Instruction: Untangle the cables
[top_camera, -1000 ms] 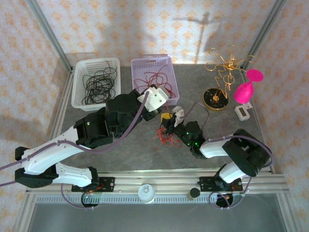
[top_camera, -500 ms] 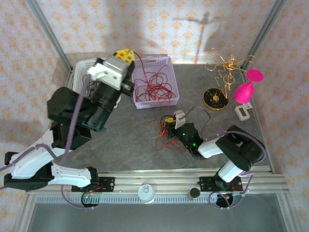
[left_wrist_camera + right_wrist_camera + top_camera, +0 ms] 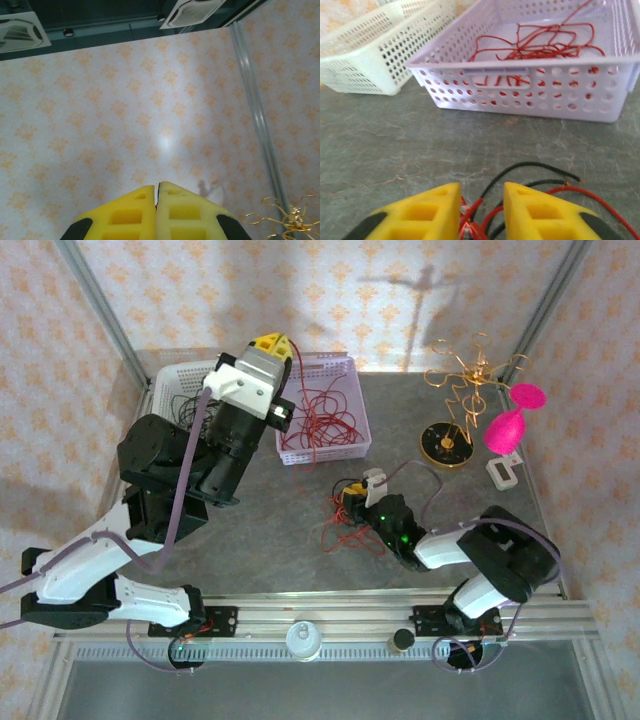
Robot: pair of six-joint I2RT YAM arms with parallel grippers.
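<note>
A small tangle of red and black cables (image 3: 343, 528) lies on the grey table (image 3: 260, 540). My right gripper (image 3: 351, 496) rests low at its far edge, open, with red and black strands (image 3: 487, 212) lying between its yellow fingers (image 3: 540, 210). My left gripper (image 3: 272, 344) is raised high above the left rim of the lilac basket (image 3: 352, 445). It is shut, and a thin red cable (image 3: 297, 390) runs from it down into that basket's red cables (image 3: 328, 418). In the left wrist view, my left gripper (image 3: 157, 185) faces the wall.
A white basket (image 3: 170, 390) with black cables stands at the back left, partly hidden by my left arm. A gold wire ornament (image 3: 462, 380) on a round base, a pink object (image 3: 508, 425) and a small white piece (image 3: 503, 471) stand at the right.
My left arm rose from the tangle to above the baskets, carrying a red cable, then shifted slightly right. More red cable now lies in the lilac basket. The right gripper stayed at the tangle.
</note>
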